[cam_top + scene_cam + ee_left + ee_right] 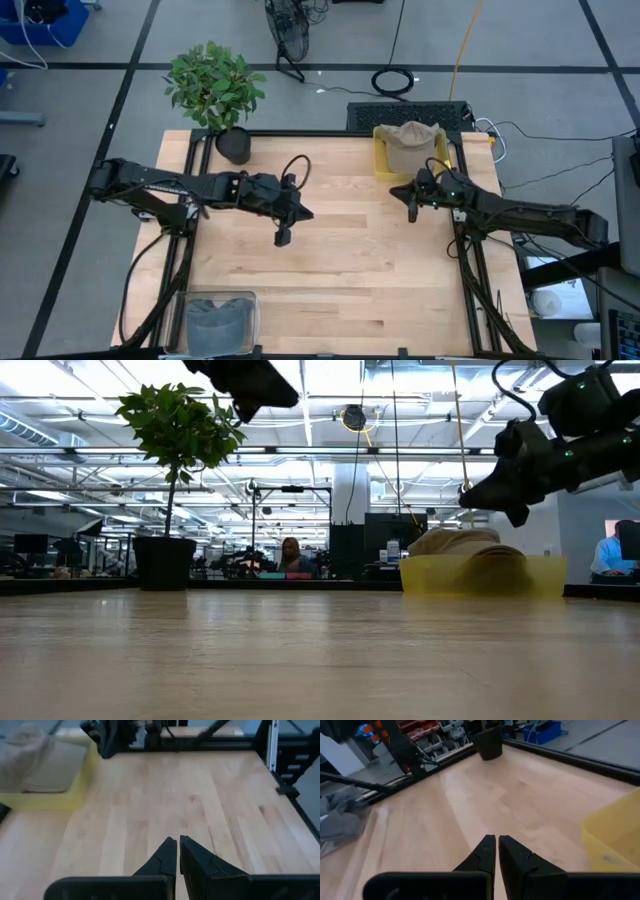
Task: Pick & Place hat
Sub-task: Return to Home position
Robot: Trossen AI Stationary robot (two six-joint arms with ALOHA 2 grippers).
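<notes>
Plainly, count the placing as done: see the brown cap (410,140) heaped crown-up inside the yellow bin (381,160) at the bench's (340,270) far right corner, bulging above the rim. Find the right gripper (411,213) just beside the bin's near side, over bare wood, fingers pressed together on nothing; judge it held clear so as not to nudge the bin. Find the left gripper (283,236) over mid-bench, likewise closed up and empty, well apart from the cap. Expect only a retreat to rest, with nothing to carry. Mind the potted plant (215,85) at the far left corner.
</notes>
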